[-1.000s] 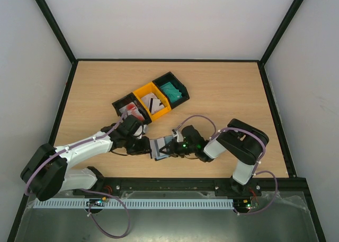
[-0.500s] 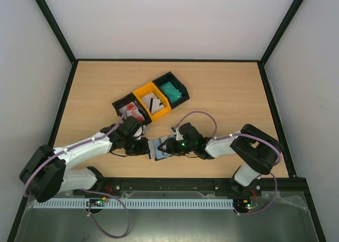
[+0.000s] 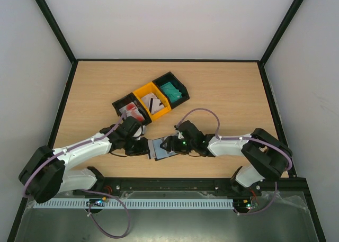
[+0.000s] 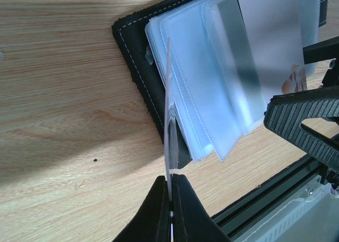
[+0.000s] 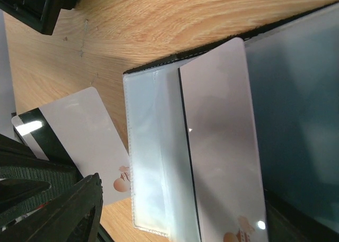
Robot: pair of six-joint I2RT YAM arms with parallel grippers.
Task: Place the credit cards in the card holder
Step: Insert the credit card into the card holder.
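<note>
**Top external view.** The card holder (image 3: 160,150) lay open on the worktop (image 3: 222,88), near its front edge, between the two arms. The left end effector (image 3: 149,146) met it from the left and the right end effector (image 3: 168,144) from the right. A row of three bins (image 3: 151,100) stood just behind them, with teal credit cards (image 3: 170,89) in the far-right bin. From this placement, supply and destination both appeared to lie within short reach.

**Left wrist view.** The left end effector was pressed together on a thin sheet (image 4: 169,109), seen edge-on and standing up from the clear sleeves (image 4: 196,109). It was the striped card, held to be put into the holder. Another card (image 4: 249,67) lay among the sleeves, with a ridged finger of the right end effector just beside its outer end.

**Right wrist view.** The right end effector's fingers stood wide apart and held nothing. The striped card was held in the left end effector's fingers at the holder's edge, not seated in the sleeves. A second white card (image 5: 222,146) sat further in. Inserting the striped card appeared to be the next requirement.
</note>
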